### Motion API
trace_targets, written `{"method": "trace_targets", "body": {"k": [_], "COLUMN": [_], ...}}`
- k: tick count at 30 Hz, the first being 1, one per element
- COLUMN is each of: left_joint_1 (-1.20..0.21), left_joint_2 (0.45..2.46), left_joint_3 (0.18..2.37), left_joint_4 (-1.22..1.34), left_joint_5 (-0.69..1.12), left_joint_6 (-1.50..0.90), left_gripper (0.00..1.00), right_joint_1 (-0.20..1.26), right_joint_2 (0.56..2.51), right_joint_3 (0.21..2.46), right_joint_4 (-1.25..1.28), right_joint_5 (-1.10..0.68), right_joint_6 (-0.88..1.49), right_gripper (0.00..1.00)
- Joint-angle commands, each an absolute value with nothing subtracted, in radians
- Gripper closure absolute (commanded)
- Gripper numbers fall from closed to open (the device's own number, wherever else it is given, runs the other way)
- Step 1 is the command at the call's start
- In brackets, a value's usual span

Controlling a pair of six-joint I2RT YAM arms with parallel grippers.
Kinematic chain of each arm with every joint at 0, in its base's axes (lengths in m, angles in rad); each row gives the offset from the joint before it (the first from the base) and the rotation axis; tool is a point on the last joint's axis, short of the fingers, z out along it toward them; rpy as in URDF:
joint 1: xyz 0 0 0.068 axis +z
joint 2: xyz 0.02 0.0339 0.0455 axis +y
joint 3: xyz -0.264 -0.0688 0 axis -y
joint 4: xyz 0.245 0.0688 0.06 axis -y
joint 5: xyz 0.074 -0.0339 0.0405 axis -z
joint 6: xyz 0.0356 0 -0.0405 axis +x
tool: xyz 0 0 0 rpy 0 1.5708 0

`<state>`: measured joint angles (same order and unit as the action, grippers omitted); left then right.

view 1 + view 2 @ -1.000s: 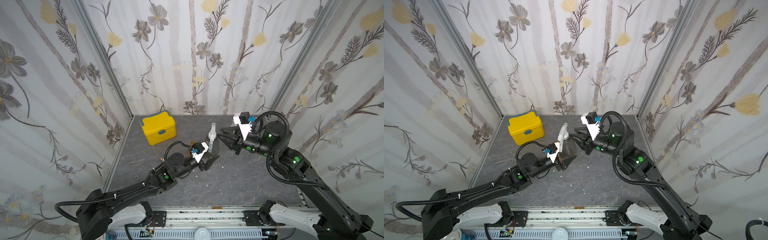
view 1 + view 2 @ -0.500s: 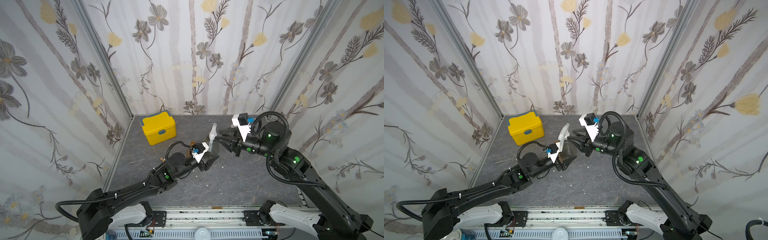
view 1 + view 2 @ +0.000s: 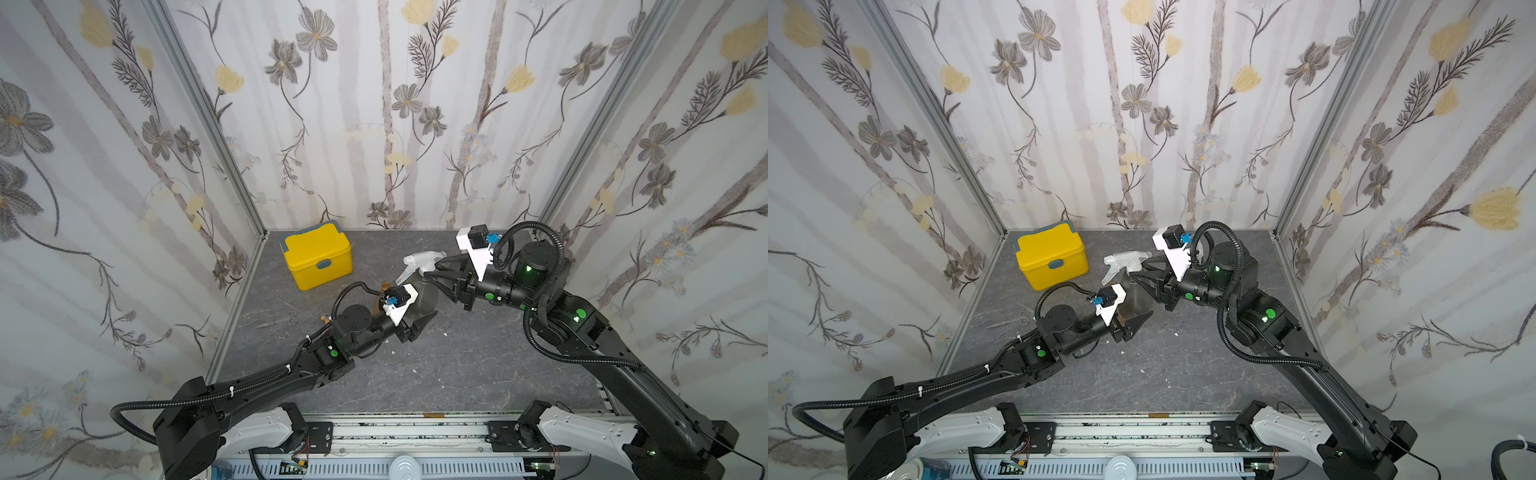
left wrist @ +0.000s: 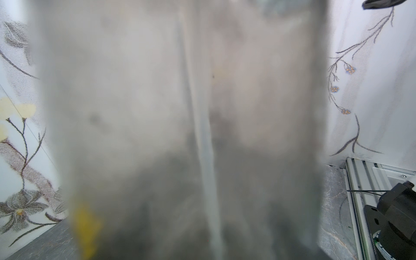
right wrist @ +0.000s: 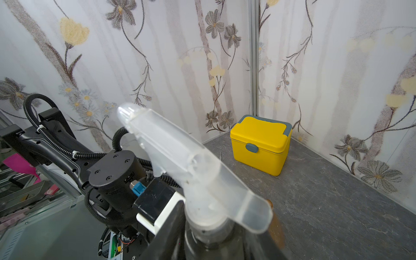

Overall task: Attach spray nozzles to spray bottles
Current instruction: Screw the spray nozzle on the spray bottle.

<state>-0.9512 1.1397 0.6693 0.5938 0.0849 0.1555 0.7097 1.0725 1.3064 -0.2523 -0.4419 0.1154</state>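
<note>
A smoky grey spray bottle [image 3: 424, 296] [image 3: 1134, 300] is held upright in the air above the middle of the floor, with my left gripper [image 3: 422, 309] [image 3: 1136, 309] shut on its lower body. It fills the left wrist view as a grey blur [image 4: 135, 112], with a dip tube [image 4: 202, 139] running down inside. A clear-whitish spray nozzle [image 3: 419, 262] [image 3: 1121, 259] [image 5: 180, 162] sits on its neck. My right gripper [image 3: 432, 270] [image 3: 1136, 274] [image 5: 207, 236] reaches in from the right, its jaws part open around the nozzle's collar. Part of an amber-orange bottle [image 3: 386, 286] [image 5: 275, 227] shows behind the left wrist.
A yellow lidded box [image 3: 318, 259] [image 3: 1052, 259] [image 5: 261, 144] stands at the back left near the corner. Small scissors [image 3: 278, 320] [image 3: 1013, 320] lie on the floor left of my left arm. Flowered walls close in three sides.
My right gripper has shifted slightly left at the nozzle's collar. The nozzle head has turned on the bottle and now lies crosswise. The left gripper has held still.
</note>
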Motion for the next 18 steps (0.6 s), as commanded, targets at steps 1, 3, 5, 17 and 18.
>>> {"method": "trace_targets", "body": {"k": [1, 3, 5, 17, 18], "left_joint_1": [-0.951, -0.951, -0.951, -0.951, -0.951], "left_joint_2": [1.135, 1.135, 1.135, 1.135, 1.135], "left_joint_3": [0.675, 0.675, 0.676, 0.671, 0.670], "left_joint_4": [0.643, 0.643, 0.645, 0.657, 0.658], "left_joint_5": [0.097, 0.097, 0.097, 0.087, 0.084], "left_joint_6": [0.165, 0.165, 0.164, 0.162, 0.162], "left_gripper": [0.33, 0.33, 0.33, 0.33, 0.33], "right_joint_1": [0.709, 0.710, 0.712, 0.814, 0.844], "right_joint_2": [1.073, 1.071, 1.070, 1.072, 1.071], "right_joint_3": [1.289, 1.276, 1.264, 1.227, 1.230], "right_joint_4": [-0.197, -0.187, -0.177, -0.125, -0.135], "right_joint_5": [-0.394, -0.387, -0.373, -0.103, -0.096], "right_joint_6": [0.129, 0.135, 0.139, 0.163, 0.161], "right_gripper": [0.60, 0.60, 0.61, 0.53, 0.50]}}
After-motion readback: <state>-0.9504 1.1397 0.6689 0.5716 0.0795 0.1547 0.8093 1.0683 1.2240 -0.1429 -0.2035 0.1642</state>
